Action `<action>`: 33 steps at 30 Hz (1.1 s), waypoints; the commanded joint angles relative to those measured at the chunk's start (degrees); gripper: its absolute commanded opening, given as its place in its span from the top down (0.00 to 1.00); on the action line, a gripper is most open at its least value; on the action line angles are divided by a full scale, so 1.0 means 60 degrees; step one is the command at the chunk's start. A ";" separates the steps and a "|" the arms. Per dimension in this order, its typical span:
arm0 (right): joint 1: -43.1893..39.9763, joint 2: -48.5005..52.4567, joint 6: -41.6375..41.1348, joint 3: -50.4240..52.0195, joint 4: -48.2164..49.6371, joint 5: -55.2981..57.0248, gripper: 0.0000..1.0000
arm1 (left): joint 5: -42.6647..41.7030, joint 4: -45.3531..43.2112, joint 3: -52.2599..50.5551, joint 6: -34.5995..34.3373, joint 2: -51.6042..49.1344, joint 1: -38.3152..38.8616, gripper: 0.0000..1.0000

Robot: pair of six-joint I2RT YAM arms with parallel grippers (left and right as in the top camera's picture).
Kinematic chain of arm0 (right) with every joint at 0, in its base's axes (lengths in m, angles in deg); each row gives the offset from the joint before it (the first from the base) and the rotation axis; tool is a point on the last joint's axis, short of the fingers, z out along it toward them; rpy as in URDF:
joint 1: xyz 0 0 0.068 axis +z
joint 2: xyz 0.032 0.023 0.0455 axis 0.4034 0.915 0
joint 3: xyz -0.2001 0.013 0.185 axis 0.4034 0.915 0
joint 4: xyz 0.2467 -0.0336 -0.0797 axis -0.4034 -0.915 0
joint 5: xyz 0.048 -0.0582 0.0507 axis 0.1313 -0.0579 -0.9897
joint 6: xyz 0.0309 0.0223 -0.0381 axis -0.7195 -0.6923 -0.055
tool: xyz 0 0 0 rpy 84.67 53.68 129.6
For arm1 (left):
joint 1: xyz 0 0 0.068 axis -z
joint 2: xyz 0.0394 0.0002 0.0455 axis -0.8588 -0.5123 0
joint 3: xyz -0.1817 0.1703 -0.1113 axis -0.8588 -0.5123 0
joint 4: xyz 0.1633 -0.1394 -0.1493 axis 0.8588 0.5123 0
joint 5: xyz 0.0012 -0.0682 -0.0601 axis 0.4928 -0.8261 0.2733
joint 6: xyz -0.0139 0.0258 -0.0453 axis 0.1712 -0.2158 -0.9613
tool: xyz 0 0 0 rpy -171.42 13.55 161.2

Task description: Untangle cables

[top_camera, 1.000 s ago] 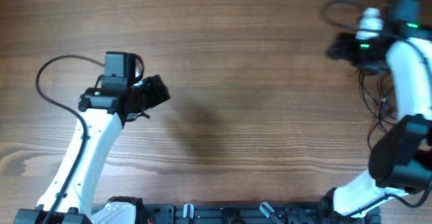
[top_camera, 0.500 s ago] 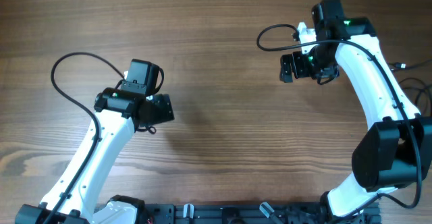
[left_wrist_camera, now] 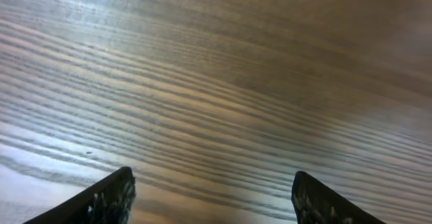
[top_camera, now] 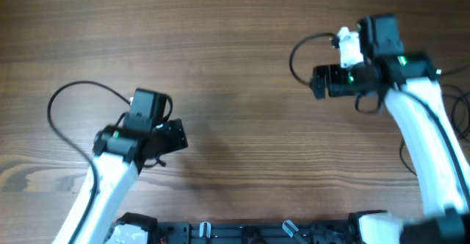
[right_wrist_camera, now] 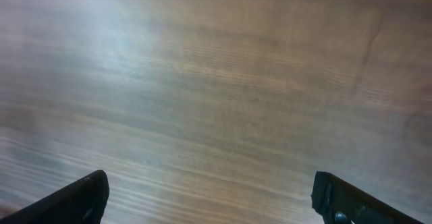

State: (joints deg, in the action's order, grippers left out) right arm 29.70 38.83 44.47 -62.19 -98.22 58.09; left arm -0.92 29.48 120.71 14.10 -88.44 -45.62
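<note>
Surface: you are working on a brown wood-grain table (top_camera: 242, 38), with the grain running from the left edge to the right edge. The tabletop fills all three views, so nothing of the room past its edges can be reported. A faint darker patch sits near the middle of the table. A dark rail (top_camera: 242, 233) with small fittings runs along the near edge, between the two arm bases.

Left side: your left gripper (top_camera: 176, 135) stands over the left half of the table, pointing toward the centre. In its wrist view the two fingertips (left_wrist_camera: 111, 197) sit far apart in the lower corners, with only bare wood between them. The claw is wide open and empty. A thick black lead (top_camera: 62, 108) loops from this arm toward the left edge.

Right side: your right gripper (top_camera: 317, 81) stands over the right half, nearer the far edge, also pointing toward the centre. Its fingertips (right_wrist_camera: 81, 197) are spread to the lower corners of a blurred wrist view of plain wood. The claw is wide open and holds nothing. A second thick lead (top_camera: 297, 49) arcs beside it.

Task item: the cables (top_camera: 403, 153) show only as thin dark strands by the right edge, partly hidden by the right arm and well apart from both claws. Whether they are tangled cannot be told.
</note>
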 commanded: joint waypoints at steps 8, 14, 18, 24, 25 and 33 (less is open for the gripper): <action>-0.0025 -0.4605 -0.0142 0.3184 0.1818 -0.0073 0.00 | -0.0106 -0.0415 -0.1053 -0.0127 0.4153 0.0051 0.00; -0.0022 -0.5555 -0.0135 0.3308 0.1512 -0.0084 0.00 | -0.0113 -0.0353 -0.1053 -0.0127 0.4510 0.0051 0.00; -0.0022 -0.5468 -0.0135 0.3308 0.1515 -0.0084 0.00 | -0.0113 -0.0353 -0.1053 -0.0127 0.4503 0.0055 0.00; -0.0022 -0.4921 -0.0135 0.3308 0.1512 -0.0084 0.00 | -0.0113 -0.0353 -0.1053 -0.0127 0.4503 0.0055 0.00; -0.0022 -0.4816 -0.0138 0.3308 0.1515 -0.0084 0.00 | -0.0113 -0.0353 -0.1053 -0.0127 0.4503 0.0055 0.00; -0.0025 -0.3264 0.0135 0.3308 0.1515 0.0761 0.00 | -0.0113 -0.0353 -0.1053 -0.0127 0.4495 0.0055 0.00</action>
State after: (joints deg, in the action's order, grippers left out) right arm 29.70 15.79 44.10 -42.80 -89.19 58.59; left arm -1.55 27.32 115.18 13.47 -61.68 -45.62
